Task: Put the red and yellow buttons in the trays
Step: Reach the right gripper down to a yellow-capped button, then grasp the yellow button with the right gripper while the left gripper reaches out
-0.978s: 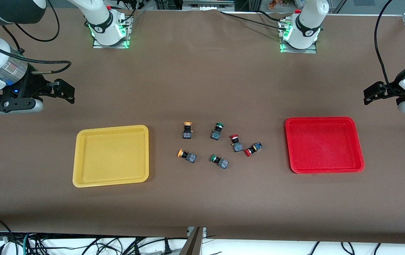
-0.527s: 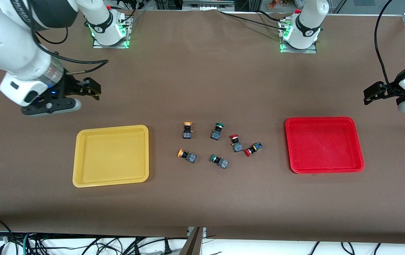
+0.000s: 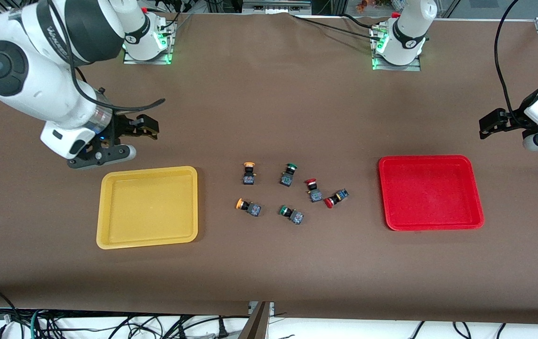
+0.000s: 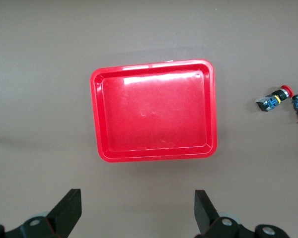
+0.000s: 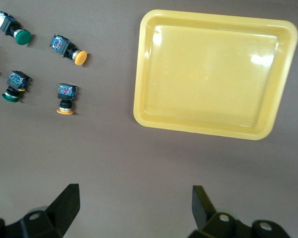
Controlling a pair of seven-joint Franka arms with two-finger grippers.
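Observation:
Two yellow-capped buttons (image 3: 249,173) (image 3: 248,207) and two red-capped buttons (image 3: 314,189) (image 3: 336,198) sit in a cluster on the brown cloth between the trays. The yellow tray (image 3: 100,212) lies toward the right arm's end and the red tray (image 3: 431,158) toward the left arm's end; both are empty. My right gripper (image 3: 150,128) is open and empty over bare cloth just off the yellow tray's robot-side edge. My left gripper (image 3: 487,125) is open and empty over bare cloth off the red tray's robot-side corner. The right wrist view shows the yellow tray (image 5: 139,99) and yellow buttons (image 5: 68,48) (image 5: 66,96). The left wrist view shows the red tray (image 4: 95,119) and a red button (image 4: 273,99).
Two green-capped buttons (image 3: 287,175) (image 3: 291,214) lie among the others in the cluster. The arm bases stand at the table's robot-side edge. Brown cloth covers the whole table; cables hang below its camera-side edge.
My right arm has swung in from the table's end toward the yellow tray and the middle. My left gripper has shifted only slightly. The buttons and trays have not moved.

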